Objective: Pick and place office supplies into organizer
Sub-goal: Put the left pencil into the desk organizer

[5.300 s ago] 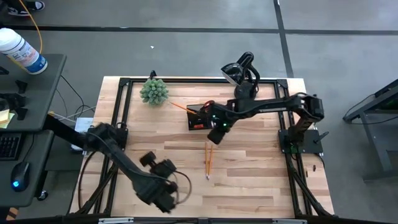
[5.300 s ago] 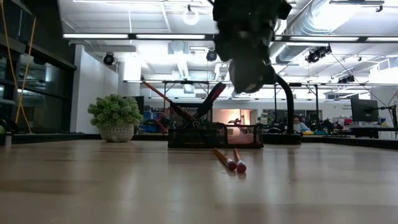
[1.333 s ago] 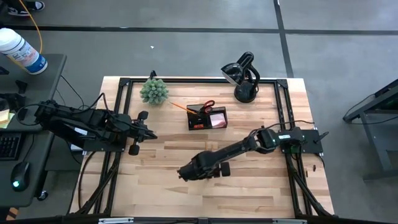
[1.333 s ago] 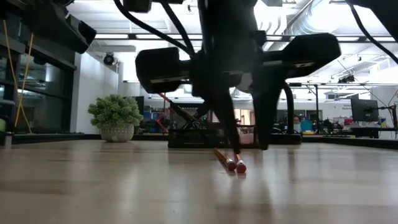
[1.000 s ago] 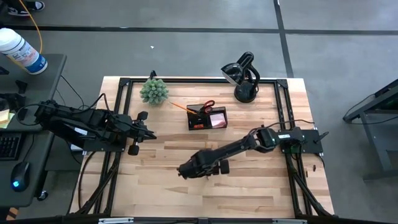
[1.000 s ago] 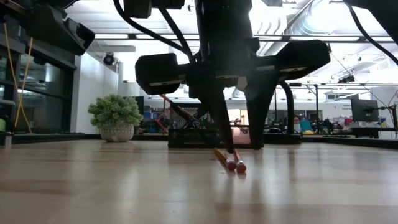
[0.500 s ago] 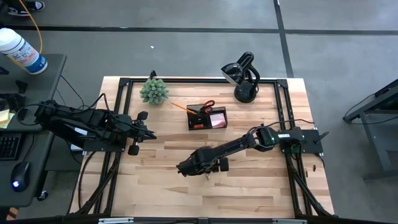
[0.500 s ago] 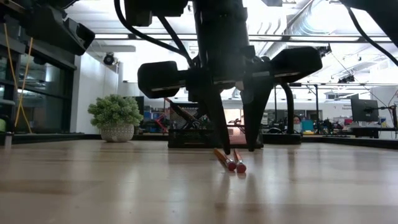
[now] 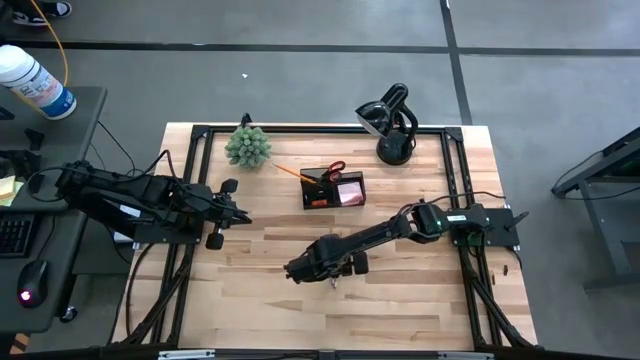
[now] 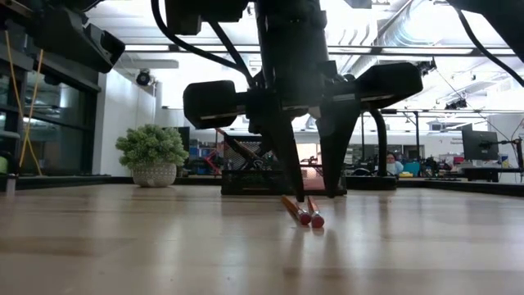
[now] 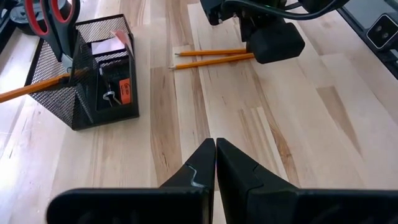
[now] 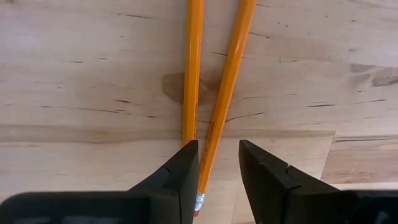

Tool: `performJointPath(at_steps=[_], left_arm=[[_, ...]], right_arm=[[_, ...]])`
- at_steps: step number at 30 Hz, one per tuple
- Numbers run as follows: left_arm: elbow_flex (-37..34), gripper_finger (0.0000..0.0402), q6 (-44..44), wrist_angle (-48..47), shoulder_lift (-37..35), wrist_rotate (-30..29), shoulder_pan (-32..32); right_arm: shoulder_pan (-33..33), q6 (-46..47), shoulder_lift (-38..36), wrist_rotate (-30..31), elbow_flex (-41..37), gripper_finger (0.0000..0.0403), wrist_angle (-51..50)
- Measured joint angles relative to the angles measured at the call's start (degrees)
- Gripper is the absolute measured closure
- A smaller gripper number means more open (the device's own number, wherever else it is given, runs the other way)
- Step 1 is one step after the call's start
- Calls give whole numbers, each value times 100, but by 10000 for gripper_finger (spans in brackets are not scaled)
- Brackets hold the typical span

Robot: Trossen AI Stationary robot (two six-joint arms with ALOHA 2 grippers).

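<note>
Two yellow-orange pencils [image 12: 214, 93] lie side by side on the wooden table [image 9: 400, 300], with their eraser ends [image 10: 311, 219] toward the near edge. My right gripper [image 12: 217, 177] hangs over them pointing down and is open. One finger stands on each side of one pencil near its eraser end, and the other pencil runs under one finger. The black mesh organizer [image 9: 333, 190] stands farther back and holds red-handled scissors [image 11: 53, 15], a pencil [image 9: 290, 172] and a pink pad [image 9: 351, 192]. My left gripper [image 11: 216, 155] waits shut at the table's left side, above the wood.
A green spiky plant [image 9: 247, 147] stands at the far left and a black desk lamp [image 9: 390, 125] at the far right. Black frame rails [image 9: 195, 180] run along the table's sides. Bare wood stretches between the pencils and the near edge.
My right gripper has moved toward the near edge and down to the pencils. The gap between its fingers has widened. The pencils have not moved.
</note>
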Motion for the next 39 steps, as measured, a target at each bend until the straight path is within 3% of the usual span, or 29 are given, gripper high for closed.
performJointPath(at_steps=[32, 39], left_arm=[[0, 396, 66, 15, 0, -45, 1], [0, 396, 67, 15, 0, -107, 1]], right_arm=[[190, 40, 74, -311, 4, 293, 224], [280, 92, 74, -339, 4, 315, 305]])
